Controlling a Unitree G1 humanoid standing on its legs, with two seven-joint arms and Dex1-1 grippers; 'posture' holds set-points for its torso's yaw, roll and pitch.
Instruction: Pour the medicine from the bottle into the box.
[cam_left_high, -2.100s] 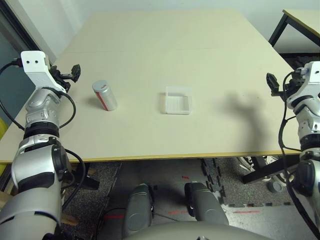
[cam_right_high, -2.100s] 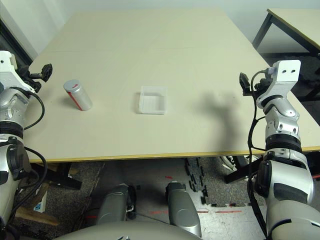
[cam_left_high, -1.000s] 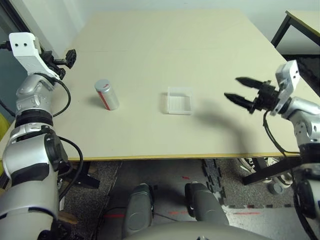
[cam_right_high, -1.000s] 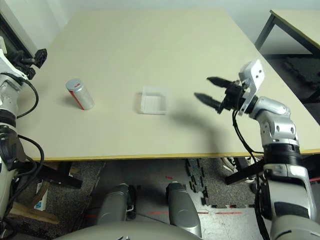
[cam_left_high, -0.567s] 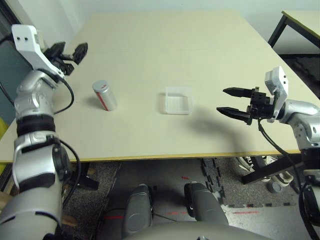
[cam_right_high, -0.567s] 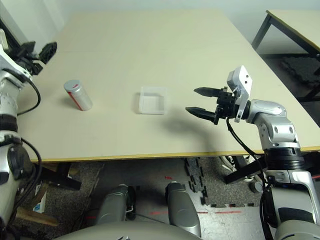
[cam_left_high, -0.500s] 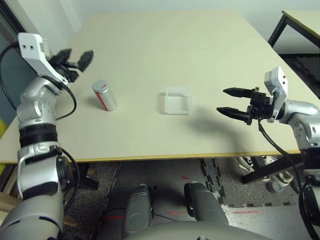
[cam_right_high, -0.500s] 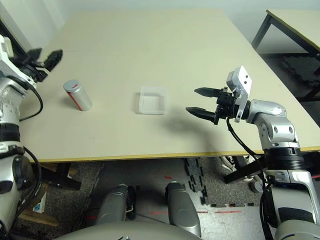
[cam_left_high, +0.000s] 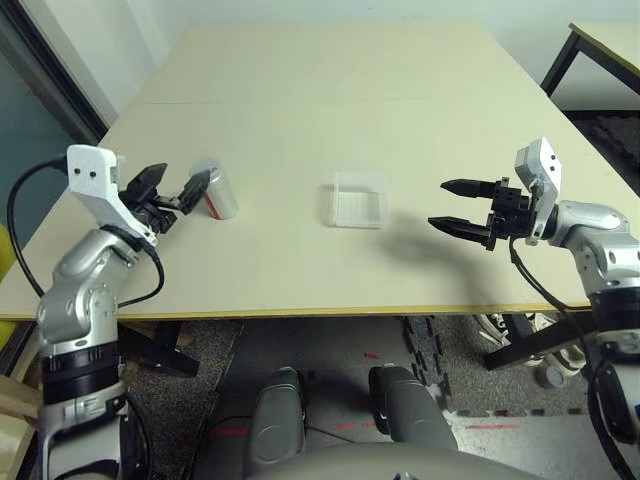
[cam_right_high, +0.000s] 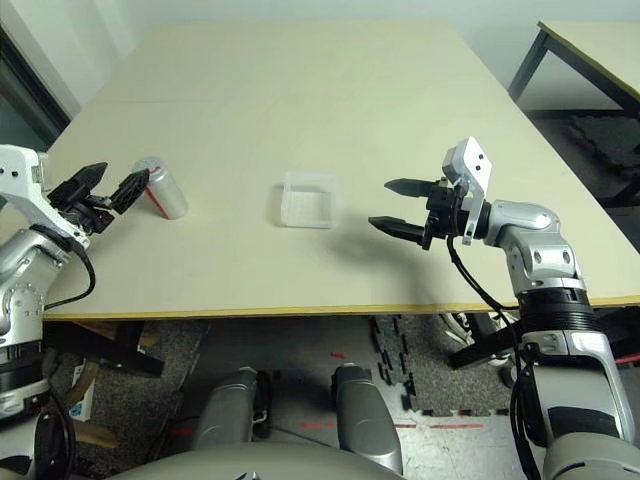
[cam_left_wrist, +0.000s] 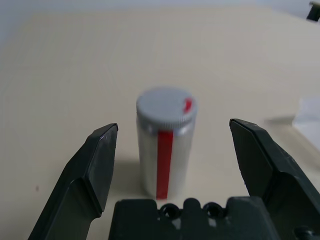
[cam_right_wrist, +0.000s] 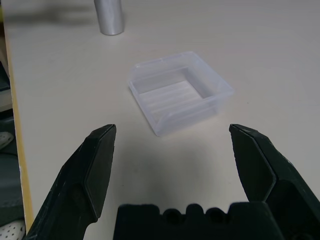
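The left gripper (cam_left_wrist: 172, 165), spread and empty, faces the capped bottle (cam_left_wrist: 167, 145), upright at ten o'clock from the box (cam_left_high: 358, 208). The right gripper gapes empty at four o'clock; an off-centre left approach could topple the bottle.

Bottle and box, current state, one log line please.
bottle: upright on table, capped | box: empty on table | left claw: open, bottle ahead, unheld | right claw: open, facing box

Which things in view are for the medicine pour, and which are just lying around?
For the job:
- bottle, capped, upright
- clear box, empty
- left gripper, open
- right gripper, open

Just there:
- second table
- pale shoes on the floor
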